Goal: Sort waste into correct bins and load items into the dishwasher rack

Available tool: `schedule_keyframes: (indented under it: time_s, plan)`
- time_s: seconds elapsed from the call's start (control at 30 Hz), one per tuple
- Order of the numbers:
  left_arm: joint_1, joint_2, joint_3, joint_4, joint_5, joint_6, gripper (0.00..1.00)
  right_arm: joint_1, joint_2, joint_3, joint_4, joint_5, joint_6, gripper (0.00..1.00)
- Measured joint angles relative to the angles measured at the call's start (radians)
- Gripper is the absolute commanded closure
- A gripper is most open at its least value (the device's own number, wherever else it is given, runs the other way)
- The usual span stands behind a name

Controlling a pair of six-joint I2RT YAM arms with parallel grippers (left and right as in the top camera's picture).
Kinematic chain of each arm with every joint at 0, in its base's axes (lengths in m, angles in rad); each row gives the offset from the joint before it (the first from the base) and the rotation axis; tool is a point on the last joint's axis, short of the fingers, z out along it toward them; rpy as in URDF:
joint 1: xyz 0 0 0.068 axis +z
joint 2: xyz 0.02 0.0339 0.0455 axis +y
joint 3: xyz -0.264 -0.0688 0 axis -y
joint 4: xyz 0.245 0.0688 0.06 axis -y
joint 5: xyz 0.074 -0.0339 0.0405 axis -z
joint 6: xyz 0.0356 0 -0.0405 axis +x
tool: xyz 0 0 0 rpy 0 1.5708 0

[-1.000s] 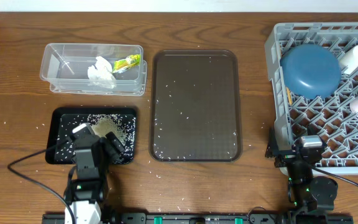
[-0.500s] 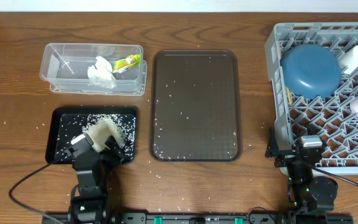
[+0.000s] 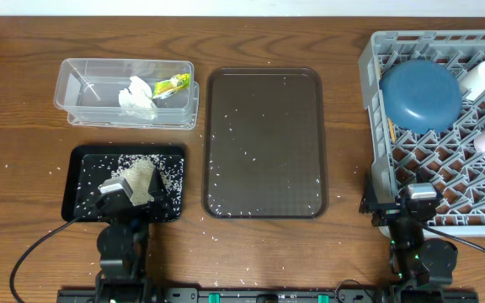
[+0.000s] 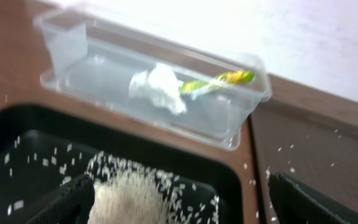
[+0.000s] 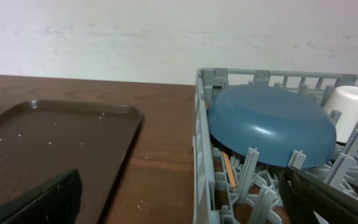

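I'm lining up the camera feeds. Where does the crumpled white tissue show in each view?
Overhead: upper left, the tissue lies in the clear tub.
Left wrist: top centre, tissue in that tub, beside the wrapper.
Right wrist: not in it.
Shared landmark: the brown tray, centre overhead, right edge in left wrist, left in right wrist.

Tissue [image 3: 136,98] and wrapper [image 3: 173,84] lie in clear tub [image 3: 87,87]; rice [image 3: 144,171] heaped in black tray [image 3: 85,167].
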Motion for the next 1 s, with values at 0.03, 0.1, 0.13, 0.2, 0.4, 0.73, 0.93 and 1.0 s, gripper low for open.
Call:
schedule_keyframes:
  time_s: [0.03,0.1,0.13,0.2,0.4,0.73,0.93,1.0]
  plan:
    - [0.0,-0.009,0.0,0.0,0.002,0.004,0.08,0.0,0.0,0.0,0.0,0.0,0.0,0.01]
    - [0.0,-0.049,0.0,-0.001,0.016,0.041,0.08,0.0,0.0,0.0,0.0,0.0,0.0,0.01]
    - [0.0,-0.064,-0.001,-0.001,0.027,0.055,0.08,0.0,0.0,0.0,0.0,0.0,0.0,0.01]
    - [-0.004,-0.093,-0.002,0.0,0.04,0.084,0.08,0.0,0.0,0.0,0.0,0.0,0.0,0.01]
    - [-0.01,-0.113,-0.003,0.0,0.082,0.139,0.08,0.0,0.0,0.0,0.0,0.0,0.0,0.01]
    - [-0.011,-0.113,-0.004,0.002,0.098,0.187,0.08,0.0,0.0,0.0,0.0,0.0,0.0,0.01]
    - [-0.011,-0.113,-0.004,0.001,0.087,0.19,0.08,0.0,0.0,0.0,0.0,0.0,0.0,0.01]
    - [-0.011,-0.113,-0.004,0.001,0.082,0.194,0.08,0.0,0.0,0.0,0.0,0.0,0.0,0.01]
